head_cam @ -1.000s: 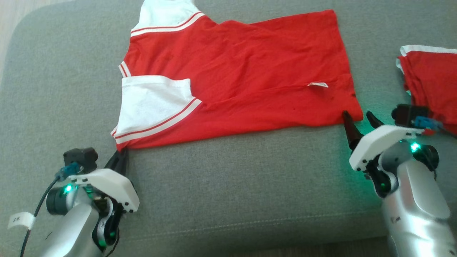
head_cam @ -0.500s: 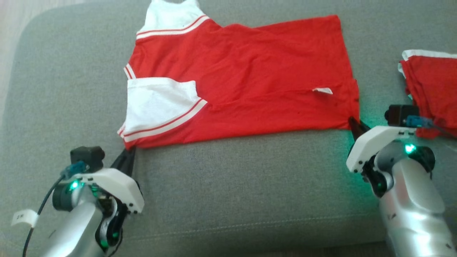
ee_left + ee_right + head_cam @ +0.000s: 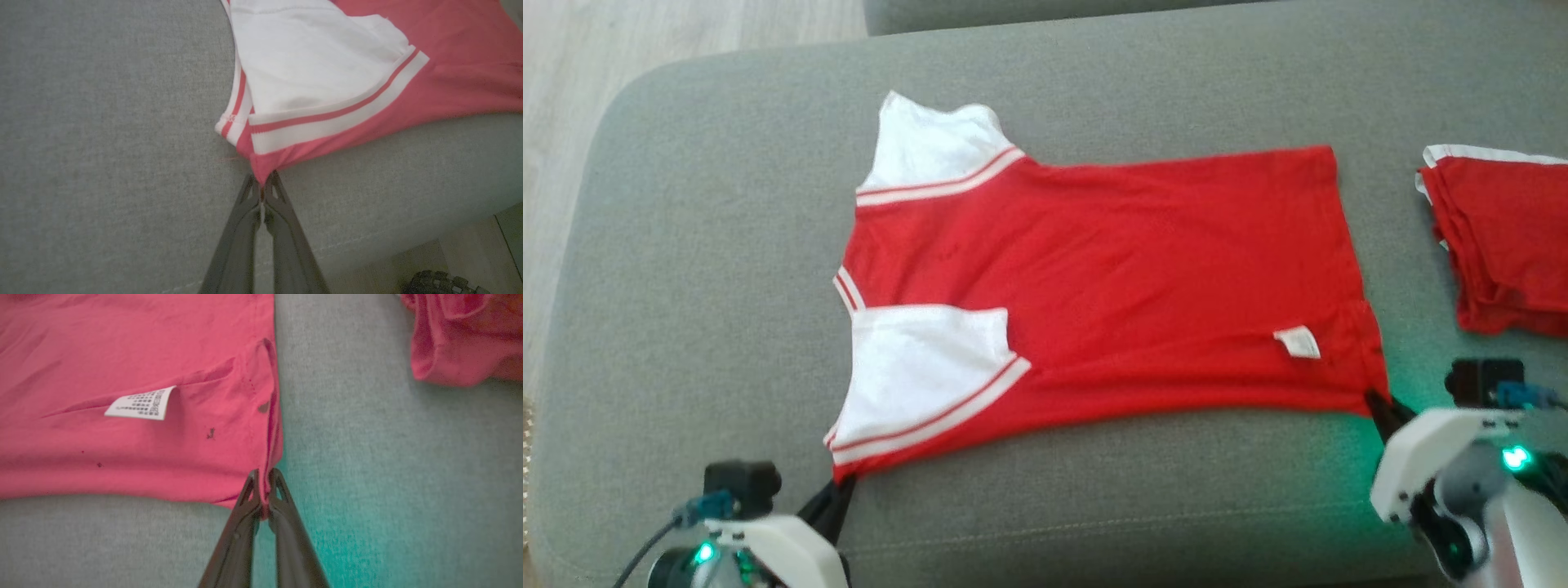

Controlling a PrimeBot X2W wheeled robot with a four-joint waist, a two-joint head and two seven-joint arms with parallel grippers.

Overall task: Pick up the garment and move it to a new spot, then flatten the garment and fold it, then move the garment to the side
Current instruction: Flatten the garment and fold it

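Red with white sleeves, the garment [image 3: 1111, 286] lies spread on the grey cushion [image 3: 686, 269]. The left gripper [image 3: 262, 185] pinches its near sleeve-side corner, the right gripper [image 3: 264, 479] its near hem corner; another red piece [image 3: 1503, 245], seemingly folded, sits apart at the right.

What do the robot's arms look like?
The left arm and right arm are white-shelled, each with a glowing green light, a black box with a blue plug on top, and two long, dark, pointed jaws. A dark cable runs from the left one.
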